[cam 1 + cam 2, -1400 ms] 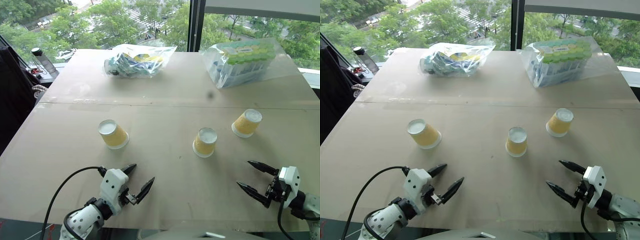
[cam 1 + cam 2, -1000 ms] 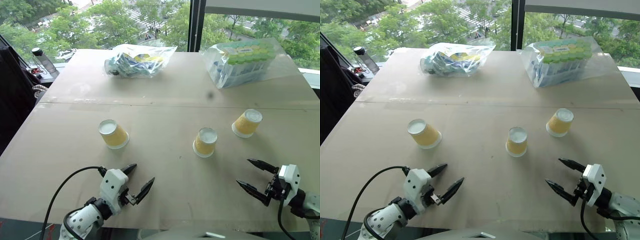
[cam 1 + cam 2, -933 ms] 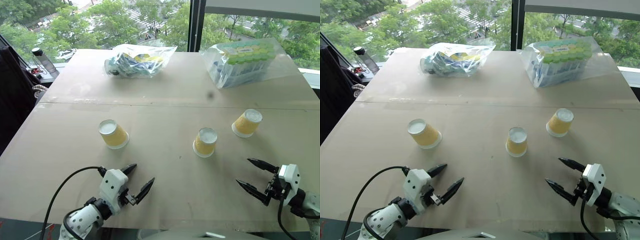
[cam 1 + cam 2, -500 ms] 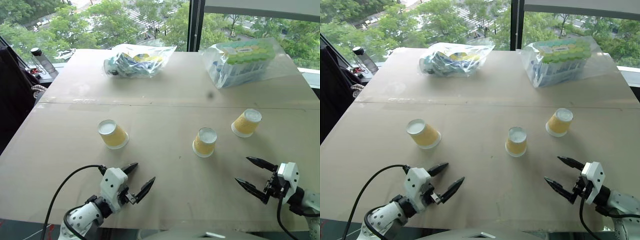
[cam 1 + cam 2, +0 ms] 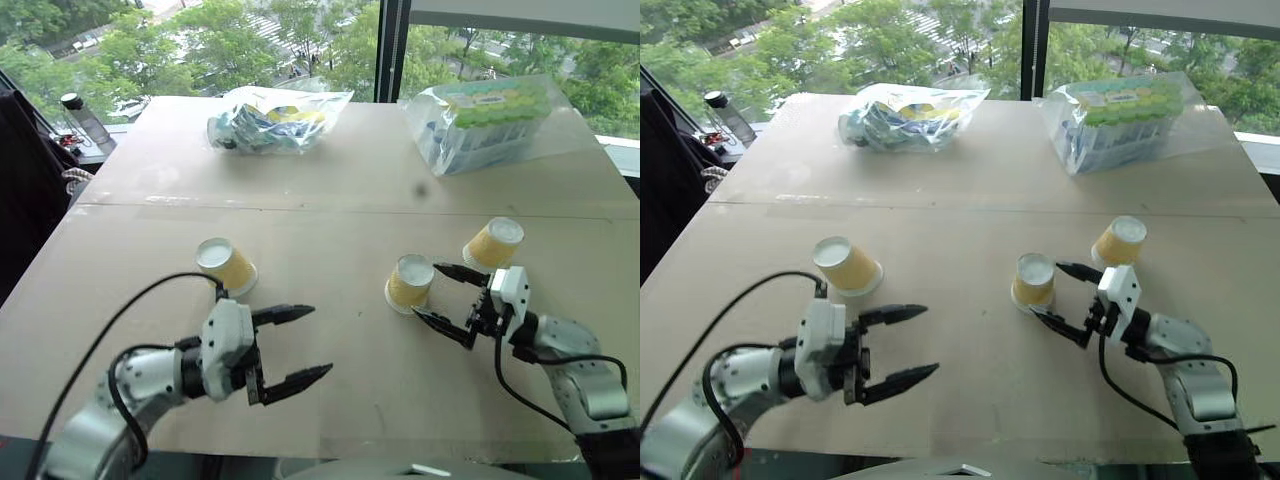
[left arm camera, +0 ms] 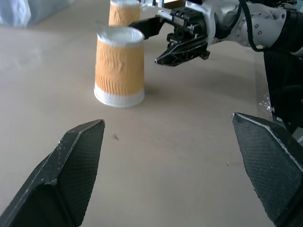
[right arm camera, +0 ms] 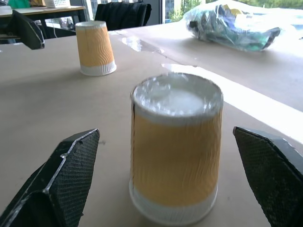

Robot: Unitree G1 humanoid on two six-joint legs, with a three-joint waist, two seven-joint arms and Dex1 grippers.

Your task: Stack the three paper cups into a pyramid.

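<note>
Three cups upside down on the table (image 5: 330, 390), white bases up, nothing on or in them, none stacked. Middle cup (image 5: 409, 283) just ahead of the right gripper (image 5: 438, 294), between its spread fingers' line but untouched; fingers wide apart, empty. Right cup (image 5: 493, 244) just beyond that gripper's upper finger, close beside it. Left cup (image 5: 226, 266) just above the left gripper (image 5: 300, 344), off toward its wrist side, apart from the fingers. Left gripper wide apart too, empty, pointing across toward the middle cup.

Far edge of the table: clear bag (image 5: 277, 120) of mixed small packets, well beyond the left gripper; second bag (image 5: 488, 122) holding a pack of green-capped bottles, well beyond the right one.

From the right wrist: middle cup (image 7: 176, 146) dead centre between the fingers, ribbed sides plain to see, left cup (image 7: 95, 48) farther off, packet bag (image 7: 236, 26) behind. From the left wrist: middle cup (image 6: 120, 66) standing ahead, right gripper (image 6: 165, 40) reaching at it from the far side, right cup (image 6: 124, 12) half hidden behind.
</note>
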